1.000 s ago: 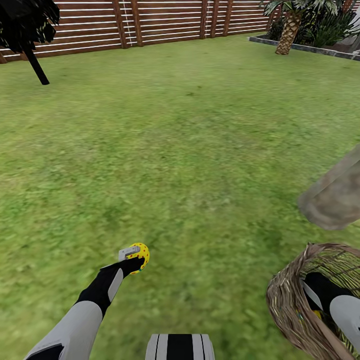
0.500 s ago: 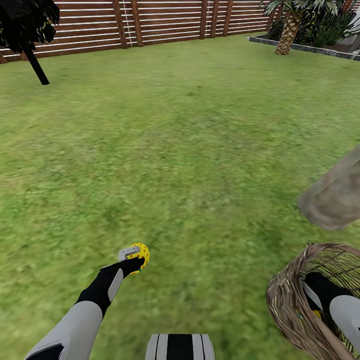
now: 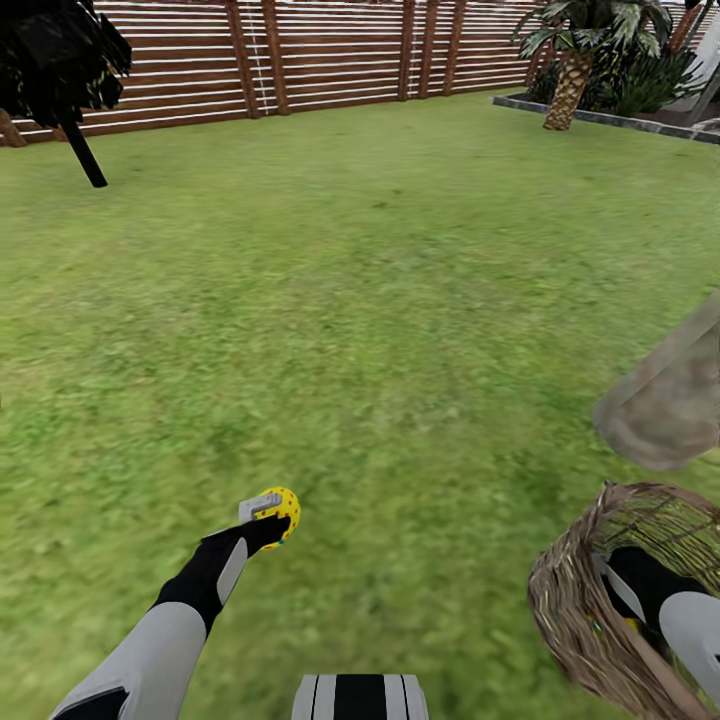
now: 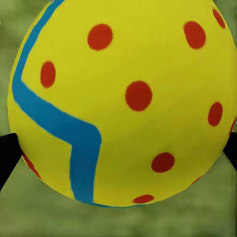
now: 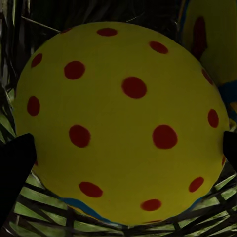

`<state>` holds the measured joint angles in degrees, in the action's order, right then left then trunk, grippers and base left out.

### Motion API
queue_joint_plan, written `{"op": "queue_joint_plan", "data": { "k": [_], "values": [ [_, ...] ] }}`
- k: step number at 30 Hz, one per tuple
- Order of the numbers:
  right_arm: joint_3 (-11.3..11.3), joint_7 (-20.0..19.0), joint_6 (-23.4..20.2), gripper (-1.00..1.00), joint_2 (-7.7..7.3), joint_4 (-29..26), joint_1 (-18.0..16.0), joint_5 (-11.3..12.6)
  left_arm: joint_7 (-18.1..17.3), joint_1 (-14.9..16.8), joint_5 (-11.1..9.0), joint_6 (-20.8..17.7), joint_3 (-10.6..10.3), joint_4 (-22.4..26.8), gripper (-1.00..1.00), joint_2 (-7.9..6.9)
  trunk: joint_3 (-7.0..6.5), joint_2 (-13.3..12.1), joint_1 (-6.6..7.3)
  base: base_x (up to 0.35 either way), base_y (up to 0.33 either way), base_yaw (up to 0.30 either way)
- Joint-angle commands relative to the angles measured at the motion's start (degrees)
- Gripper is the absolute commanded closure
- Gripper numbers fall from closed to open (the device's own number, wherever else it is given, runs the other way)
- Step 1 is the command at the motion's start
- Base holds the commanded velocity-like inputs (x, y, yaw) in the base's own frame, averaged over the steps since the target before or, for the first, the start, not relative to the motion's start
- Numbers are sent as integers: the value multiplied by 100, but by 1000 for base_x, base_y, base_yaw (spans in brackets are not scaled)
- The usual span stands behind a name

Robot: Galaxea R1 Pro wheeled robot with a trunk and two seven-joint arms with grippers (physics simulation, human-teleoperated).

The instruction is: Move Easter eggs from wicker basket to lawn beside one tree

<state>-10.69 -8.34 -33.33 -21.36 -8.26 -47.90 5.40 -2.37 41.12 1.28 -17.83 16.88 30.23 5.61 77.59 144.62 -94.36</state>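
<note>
Out on the short green lawn (image 3: pixel 400 300), the left tool (image 3: pixel 268 512) grips a yellow egg with red dots and a blue zigzag (image 4: pixel 123 101). The right tool is down inside the brown woven wicker basket (image 3: pixel 570 610), its black fingers (image 5: pixel 15 168) on each side of a second dotted yellow egg (image 5: pixel 121 123), with a third egg (image 5: pixel 212 44) just beside it. I cannot tell if this tool has squeezed shut yet. If it lifts with a loose hold, the egg might drop back or the basket could tip. I see no writing anywhere.
</note>
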Motion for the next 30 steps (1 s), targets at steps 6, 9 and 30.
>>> {"op": "queue_joint_plan", "data": {
  "k": [6,9,30],
  "values": [
    [-56,-25,46,100,8,52,-1,56,-18,2,30,-39,44,0,100,53,-129,-7,16,0,0,0],
    [-56,-36,46,100,9,53,-1,58,-17,2,30,-44,44,0,100,54,-196,-11,24,0,0,0],
    [-54,-31,46,100,86,61,-1,70,-17,2,39,-45,44,-10,100,80,-661,-39,78,0,0,0]
  ]
}}
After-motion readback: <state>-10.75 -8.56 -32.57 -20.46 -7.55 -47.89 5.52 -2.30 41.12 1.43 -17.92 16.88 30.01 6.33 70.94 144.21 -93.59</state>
